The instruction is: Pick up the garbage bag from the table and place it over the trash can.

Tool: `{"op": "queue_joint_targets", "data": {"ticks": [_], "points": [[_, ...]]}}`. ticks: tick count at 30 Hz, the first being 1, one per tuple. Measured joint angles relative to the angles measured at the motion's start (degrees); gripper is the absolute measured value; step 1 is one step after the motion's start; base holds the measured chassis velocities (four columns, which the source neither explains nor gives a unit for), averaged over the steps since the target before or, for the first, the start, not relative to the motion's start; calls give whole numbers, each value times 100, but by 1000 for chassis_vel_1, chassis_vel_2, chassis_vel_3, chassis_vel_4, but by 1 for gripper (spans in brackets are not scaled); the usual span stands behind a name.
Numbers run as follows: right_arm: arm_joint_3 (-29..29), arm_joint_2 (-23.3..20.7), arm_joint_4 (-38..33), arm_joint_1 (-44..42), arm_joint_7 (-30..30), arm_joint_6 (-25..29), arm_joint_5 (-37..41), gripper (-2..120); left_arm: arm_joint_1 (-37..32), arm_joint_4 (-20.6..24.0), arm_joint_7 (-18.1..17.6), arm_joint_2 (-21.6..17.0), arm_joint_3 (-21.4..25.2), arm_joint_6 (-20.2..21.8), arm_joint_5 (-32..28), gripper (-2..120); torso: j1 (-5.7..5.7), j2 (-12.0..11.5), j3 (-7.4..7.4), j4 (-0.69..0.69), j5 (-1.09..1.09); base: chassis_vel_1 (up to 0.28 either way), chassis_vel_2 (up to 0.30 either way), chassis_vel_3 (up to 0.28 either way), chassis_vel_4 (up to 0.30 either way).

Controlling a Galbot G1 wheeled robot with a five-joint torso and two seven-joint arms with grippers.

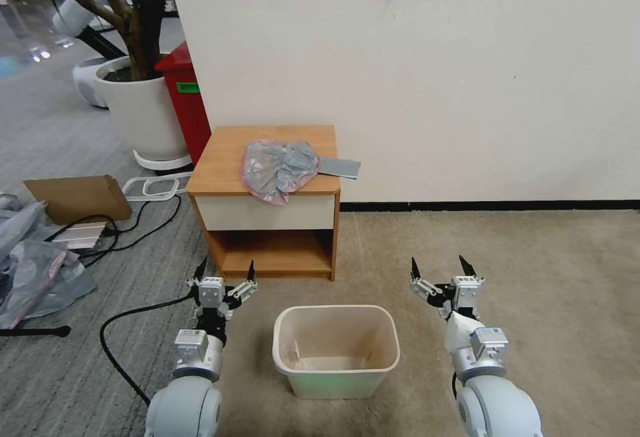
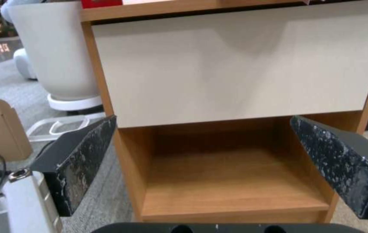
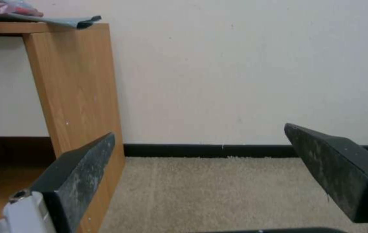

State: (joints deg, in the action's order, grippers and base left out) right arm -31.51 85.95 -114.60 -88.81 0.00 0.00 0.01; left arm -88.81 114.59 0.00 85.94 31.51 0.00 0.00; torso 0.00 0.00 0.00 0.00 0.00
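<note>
beige carpet runs to a white wall, where the small light-wood table (image 1: 227, 160) carries the crinkly translucent grey garbage bag (image 1: 277, 170) at its front right edge. the cream-beige rectangular plastic trash can (image 1: 335, 350) stands on the carpet between the left claw (image 1: 224, 276) and right claw (image 1: 441, 269), both spread, empty.

Right claw (image 3: 201, 168) spread wide, table (image 3: 76, 90) side, beige carpet (image 3: 218, 194), white wall (image 3: 253, 71)
</note>
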Motion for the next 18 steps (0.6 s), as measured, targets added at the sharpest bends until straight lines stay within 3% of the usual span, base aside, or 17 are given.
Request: {"op": "queue_joint_targets", "data": {"ticks": [18], "points": [[0, 0, 0, 0, 0, 0, 0, 100, 0, 0, 0, 0, 0, 0, 0, 100, 0, 0, 0, 0, 0, 0, 0, 0, 0]]}}
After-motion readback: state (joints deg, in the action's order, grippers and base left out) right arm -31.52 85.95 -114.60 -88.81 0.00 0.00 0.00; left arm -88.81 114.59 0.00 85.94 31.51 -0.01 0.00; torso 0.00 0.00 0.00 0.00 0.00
